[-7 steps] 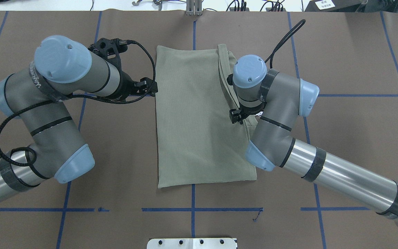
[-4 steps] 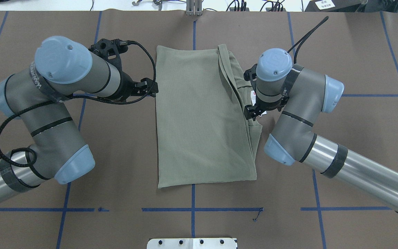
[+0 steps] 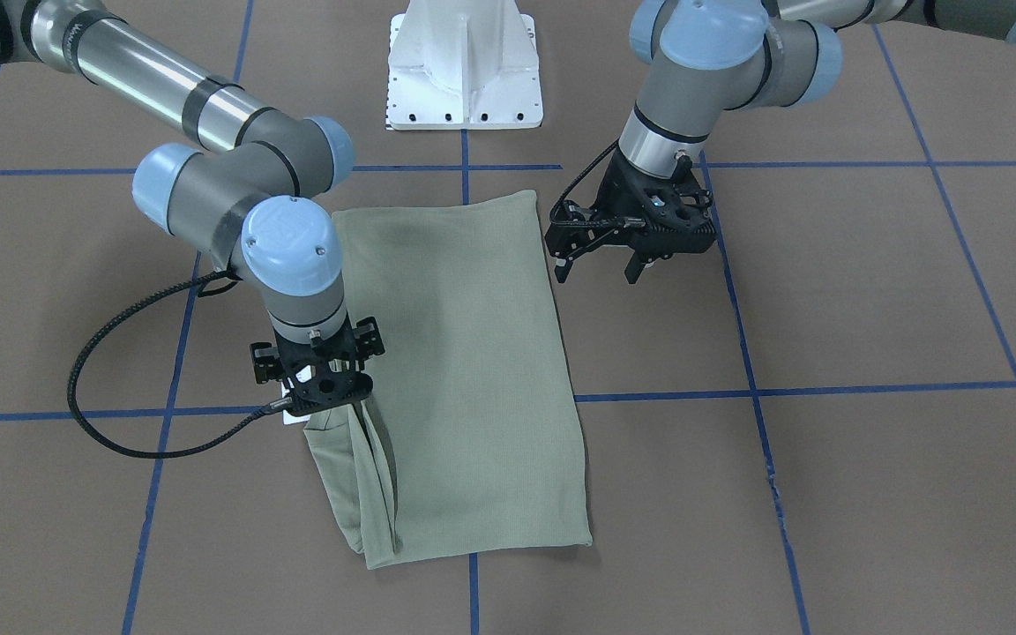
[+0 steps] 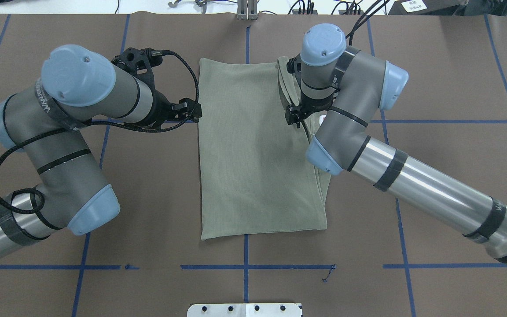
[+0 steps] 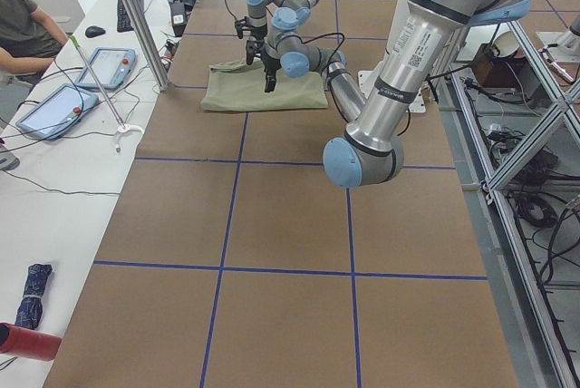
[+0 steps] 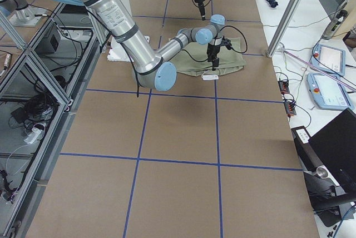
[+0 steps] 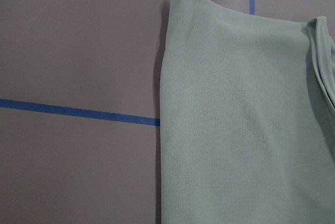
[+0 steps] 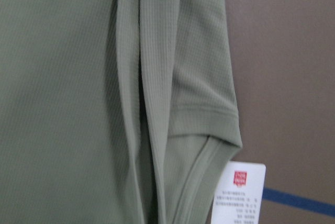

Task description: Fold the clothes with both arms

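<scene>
**The shirt** [image 4: 253, 149] lies flat at the middle of the table [image 4: 434, 198]. It is folded lengthwise into a tall rectangle across the central blue tape line [image 4: 245, 281], with its short ends facing the robot's edge and the far edge of the surface. The long side toward the left arm is one clean fold. The long side toward the right arm is a stack of loose layers, where my wrist view shows a hemmed cuff [image 8: 209, 122] and the hang tag [image 8: 238, 195] poking out onto bare table.

**Left gripper** [image 3: 598, 269]: jaws spread with nothing between them, held just beside the clean fold and off the cloth. I read this as a waiting pose, clear of the tidy side yet near enough to pin or pick up that edge.

**Right gripper** [image 3: 323, 388]: pointed straight down over the layered side. Its jaws are spread, not closed or pinching fabric. Its place over the loose layers suggests that edge is being tidied or tucked.

**Judgement:** the lengthwise folds look done, and a crosswise fold bringing one short end to the other seems to remain. I would expect that to need a gripper at each corner of one short end. The risk is that the stacked layers and tag slide out if only the top ply is caught.
</scene>
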You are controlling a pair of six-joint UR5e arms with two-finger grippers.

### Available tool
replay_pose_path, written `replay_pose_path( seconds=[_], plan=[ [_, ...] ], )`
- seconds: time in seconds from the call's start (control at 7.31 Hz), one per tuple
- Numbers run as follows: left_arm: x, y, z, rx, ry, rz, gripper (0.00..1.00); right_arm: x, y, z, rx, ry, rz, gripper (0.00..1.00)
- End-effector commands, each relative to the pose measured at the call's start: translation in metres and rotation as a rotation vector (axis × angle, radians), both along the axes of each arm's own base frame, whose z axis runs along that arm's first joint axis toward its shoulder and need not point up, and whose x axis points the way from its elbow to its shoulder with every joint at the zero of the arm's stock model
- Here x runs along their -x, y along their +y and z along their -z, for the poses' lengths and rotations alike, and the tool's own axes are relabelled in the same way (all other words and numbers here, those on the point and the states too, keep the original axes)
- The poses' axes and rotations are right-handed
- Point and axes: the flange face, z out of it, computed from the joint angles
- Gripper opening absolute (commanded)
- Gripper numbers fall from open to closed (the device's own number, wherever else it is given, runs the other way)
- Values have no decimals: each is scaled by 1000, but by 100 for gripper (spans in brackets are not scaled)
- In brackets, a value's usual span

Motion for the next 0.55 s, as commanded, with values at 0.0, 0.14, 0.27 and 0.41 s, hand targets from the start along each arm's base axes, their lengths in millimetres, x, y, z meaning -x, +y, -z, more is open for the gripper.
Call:
replay_pose_path(
  seconds=[0.0, 0.14, 0.27, 0.41],
  plan=[
    [3, -2, 2, -7, 0, 6, 100, 18, -50, -9, -8, -2, -29, 100],
    [6, -1, 5, -13, 7, 8, 100, 26, -61, 1, -3, 6, -29, 100],
    [8, -2, 6, -16, 7, 14, 100, 33, -66, 6, -5, 4, -27, 100],
    [11, -3, 7, -18, 10, 17, 100, 35, -69, 1, -13, -4, -29, 100]
  ],
)
